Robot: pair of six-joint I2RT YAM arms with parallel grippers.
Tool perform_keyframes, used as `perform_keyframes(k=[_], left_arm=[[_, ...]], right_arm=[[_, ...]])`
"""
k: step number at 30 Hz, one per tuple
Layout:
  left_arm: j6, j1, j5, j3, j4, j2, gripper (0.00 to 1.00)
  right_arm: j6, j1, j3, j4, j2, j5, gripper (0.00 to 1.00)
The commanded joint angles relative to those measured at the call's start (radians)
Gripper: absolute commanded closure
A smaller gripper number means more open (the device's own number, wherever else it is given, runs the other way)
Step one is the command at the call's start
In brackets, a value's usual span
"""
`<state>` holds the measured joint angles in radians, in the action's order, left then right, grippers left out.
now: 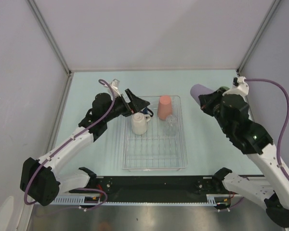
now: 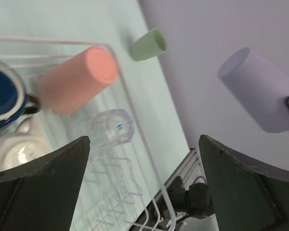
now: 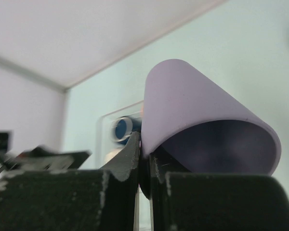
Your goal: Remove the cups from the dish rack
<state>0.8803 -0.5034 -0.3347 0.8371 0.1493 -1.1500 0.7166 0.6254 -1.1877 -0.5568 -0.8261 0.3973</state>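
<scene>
right gripper [image 1: 203, 100] grips lavender cup [image 1: 198, 90]; dish rack [image 1: 154, 155] holds perhaps four.

**Top view.** The dark blue mug [image 1: 148, 112] shows only as a sliver between the left tool [image 1: 139, 107] and the cream mug [image 1: 139, 123]. The right tool [image 1: 203, 100] covers the mouth end of the lavender cup [image 1: 199, 90].

**Left wrist view.** The left edge cuts off the dark blue mug. The left tool hides the cream mug's lower part.

**Right wrist view.** The dish rack [image 3: 106, 127] and the dark blue mug are blurred. The lavender cup conceals whatever lies behind it.
</scene>
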Motion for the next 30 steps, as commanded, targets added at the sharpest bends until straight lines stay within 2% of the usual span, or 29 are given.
perform_keyframes(k=[1, 4, 10, 13, 18, 21, 23, 30], left_arm=[[-0.044, 0.005, 0.089, 0.039, -0.258, 0.027, 0.01], [-0.038, -0.003, 0.114, 0.028, -0.367, 0.062, 0.04], [-0.024, -0.017, 0.233, 0.014, -0.566, 0.15, 0.07], [-0.029, -0.017, 0.275, 0.014, -0.609, 0.183, 0.06], [-0.033, -0.017, 0.278, 0.008, -0.629, 0.196, 0.07], [-0.035, -0.017, 0.261, 0.0, -0.631, 0.184, 0.07], [-0.038, -0.017, 0.252, -0.003, -0.631, 0.174, 0.07], [-0.05, -0.017, 0.25, 0.0, -0.631, 0.164, 0.07]], right_arm=[[0.055, -0.003, -0.173, -0.333, -0.186, 0.339, 1.0], [0.118, -0.021, -0.263, -0.468, -0.324, 0.441, 1.0], [0.153, -0.154, -0.38, -0.584, -0.543, 0.427, 1.0], [0.147, -0.3, -0.372, -0.534, -0.587, 0.281, 1.0], [0.127, -0.47, -0.368, -0.502, -0.666, 0.181, 1.0], [0.096, -0.541, -0.342, -0.457, -0.711, 0.079, 1.0], [0.077, -0.555, -0.317, -0.387, -0.709, 0.06, 1.0], [0.074, -0.699, -0.32, -0.339, -0.806, -0.052, 1.0]])
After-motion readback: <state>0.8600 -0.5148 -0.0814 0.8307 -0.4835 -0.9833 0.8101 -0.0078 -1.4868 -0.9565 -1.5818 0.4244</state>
